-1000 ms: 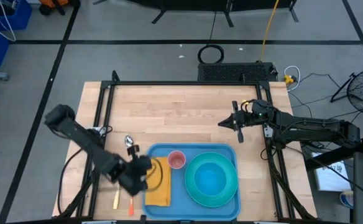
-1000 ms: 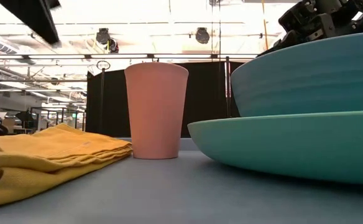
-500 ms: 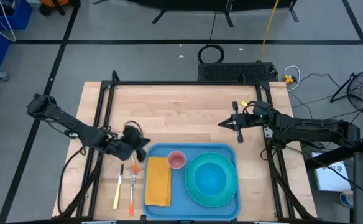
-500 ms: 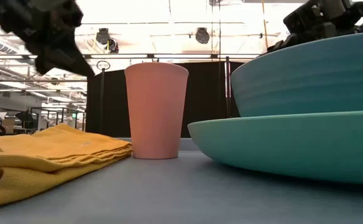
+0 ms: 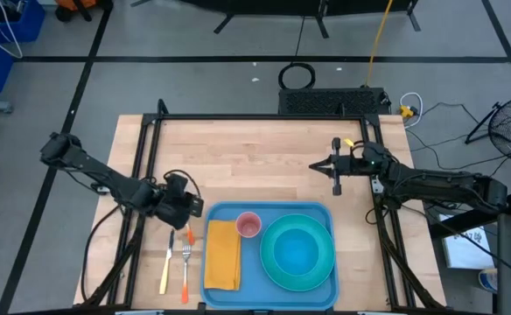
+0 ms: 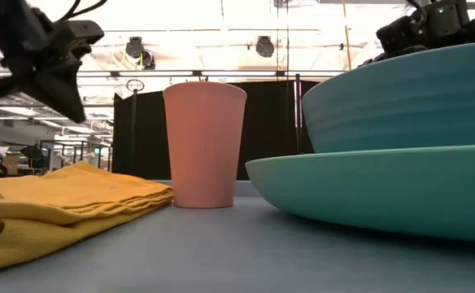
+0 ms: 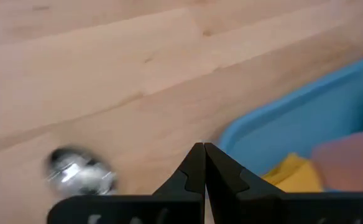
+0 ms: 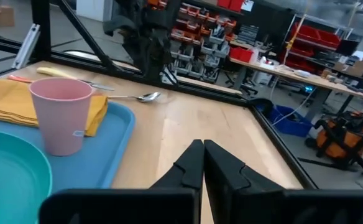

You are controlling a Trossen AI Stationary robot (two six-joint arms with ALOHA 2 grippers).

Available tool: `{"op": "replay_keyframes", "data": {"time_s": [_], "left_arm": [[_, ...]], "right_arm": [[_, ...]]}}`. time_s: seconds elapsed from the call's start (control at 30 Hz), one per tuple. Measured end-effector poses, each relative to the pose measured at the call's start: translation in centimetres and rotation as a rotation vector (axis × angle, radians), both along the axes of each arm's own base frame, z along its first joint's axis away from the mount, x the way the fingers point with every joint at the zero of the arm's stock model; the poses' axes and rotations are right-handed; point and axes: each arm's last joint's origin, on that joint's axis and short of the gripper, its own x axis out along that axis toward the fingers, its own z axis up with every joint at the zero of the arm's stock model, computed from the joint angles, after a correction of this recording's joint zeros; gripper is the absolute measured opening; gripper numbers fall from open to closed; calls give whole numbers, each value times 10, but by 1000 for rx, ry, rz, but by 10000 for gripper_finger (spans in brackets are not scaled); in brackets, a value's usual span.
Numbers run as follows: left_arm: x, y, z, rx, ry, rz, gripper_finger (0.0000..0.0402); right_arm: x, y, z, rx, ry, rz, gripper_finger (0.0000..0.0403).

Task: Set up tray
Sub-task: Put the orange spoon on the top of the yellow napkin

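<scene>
The blue tray (image 5: pixel 250 267) lies at the table's near edge. On it are a folded yellow napkin (image 5: pixel 223 254), a pink cup (image 5: pixel 248 225) and a teal bowl on a teal plate (image 5: pixel 297 251). A yellow-handled knife (image 5: pixel 165 262) and an orange-handled fork (image 5: pixel 185 267) lie on the table just left of the tray. A spoon (image 7: pixel 79 173) rests on the wood beyond them. My left gripper (image 5: pixel 196 210) is shut and hovers by the tray's far left corner, holding nothing. My right gripper (image 5: pixel 315 166) is shut and level, beyond the tray's far right corner.
A black frame (image 5: pixel 238 118) runs round the table's far and side edges. Bare wood (image 5: pixel 255 157) fills the far half of the table between the two arms. In the low view, the cup (image 6: pixel 204 142) and the bowl (image 6: pixel 400 98) stand tall above the tray's floor.
My left gripper has drawn back from the tray's left rim by the napkin toward the far left, rolling as it went. It now hovers by the tray's far left corner. The fork and knife lie uncovered beside the tray. My right gripper has turned a little.
</scene>
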Motion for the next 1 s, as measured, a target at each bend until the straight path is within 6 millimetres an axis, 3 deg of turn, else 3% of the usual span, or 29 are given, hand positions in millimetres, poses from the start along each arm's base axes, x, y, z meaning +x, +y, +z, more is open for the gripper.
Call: {"op": "replay_keyframes", "data": {"time_s": [0.13,0.23,0.33,0.6,0.73,1.0], "left_arm": [[12,-11,22,-42,249,131,1],[26,-21,27,-111,403,240,1],[42,-30,23,-182,478,260,2],[60,-33,1,-117,494,298,37],[65,-34,-8,-160,461,262,88],[54,-27,-23,-152,486,411,238]], "right_arm": [[0,1,0,6,0,31,4],[0,2,-1,-7,8,78,4],[-1,2,-5,9,44,80,4],[-1,2,-6,-14,53,83,4],[-1,2,-6,-9,60,83,4],[-1,3,-6,111,62,99,4]]}}
